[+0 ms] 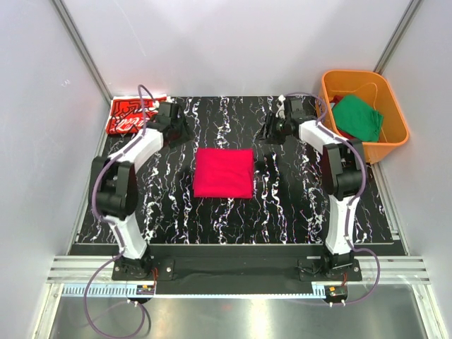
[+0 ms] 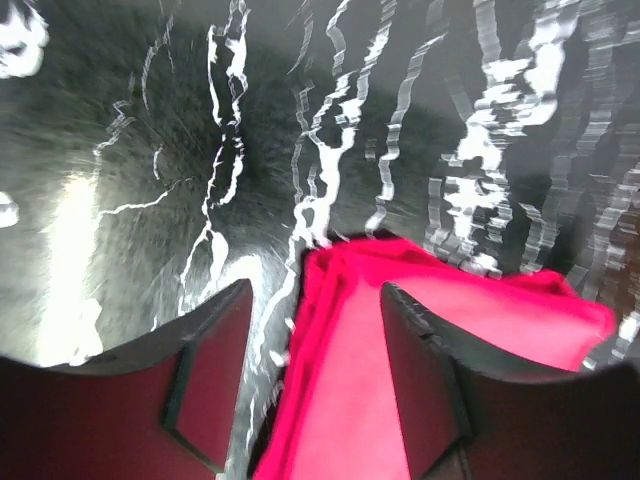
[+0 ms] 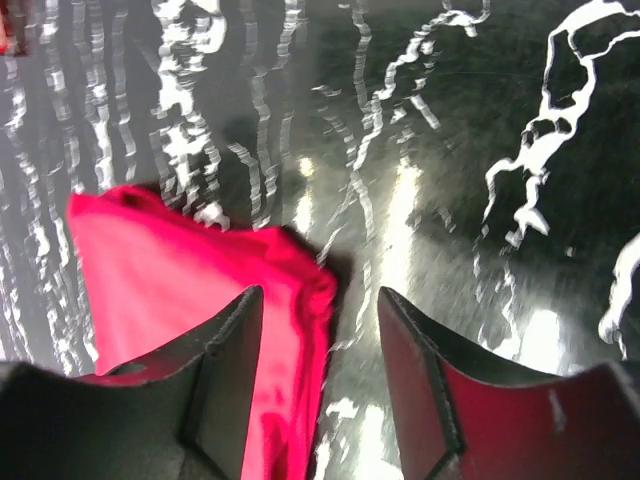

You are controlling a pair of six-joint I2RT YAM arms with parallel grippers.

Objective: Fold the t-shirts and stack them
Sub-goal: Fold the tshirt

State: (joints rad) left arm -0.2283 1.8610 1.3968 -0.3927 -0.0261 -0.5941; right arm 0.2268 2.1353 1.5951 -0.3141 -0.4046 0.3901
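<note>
A plain crimson-red t-shirt (image 1: 223, 173) lies folded into a neat, nearly square packet in the middle of the counter (image 1: 296, 205), whose black top is streaked with white marble veins. The red printed t-shirt (image 1: 131, 116), covered in black line work, sits folded at the far left corner of the counter, just beyond the left arm's wrist. The green t-shirt (image 1: 359, 119) is bunched loosely inside the orange tub (image 1: 351, 73), which stands off the counter's far right corner.

Both arms reach forward over the far half of the counter, one on each side of the crimson packet. The left gripper (image 2: 315, 330) is open, its two dark fingers (image 2: 210, 370) standing apart with nothing clamped between them. Its wrist view is blurred, but it shows the far left corner of the crimson shirt lying flat on the counter below the gap and under the right-hand finger. The right gripper (image 3: 320, 330) is likewise open and empty. Its wrist view shows the shirt's far right corner, with its layered folded edge, below the left-hand finger and part of the gap, and bare marbled counter under the other finger. From above, both grippers sit just past the packet's far corners. Whether either one touches the cloth cannot be told.
</note>
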